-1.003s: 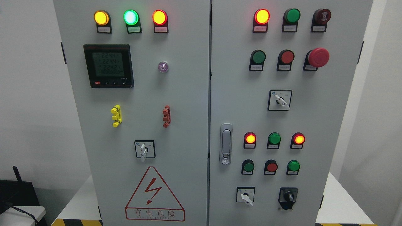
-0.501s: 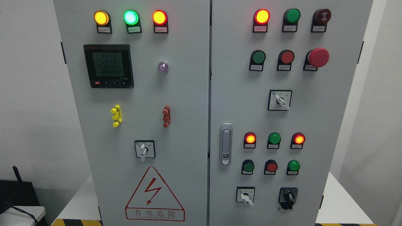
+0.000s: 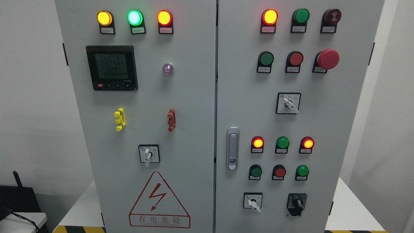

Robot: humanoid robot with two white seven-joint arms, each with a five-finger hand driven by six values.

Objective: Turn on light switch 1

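Fingers out of view; only the control cabinet (image 3: 194,97) shows

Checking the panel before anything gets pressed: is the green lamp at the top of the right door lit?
No, the green lamp on the right door looks dark, while the red lamp beside it glows brightly.

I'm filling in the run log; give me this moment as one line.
phase: left hand rising | hands: none in view | cabinet: doors shut | lit top left: yellow, green, red | switch 1: cannot identify
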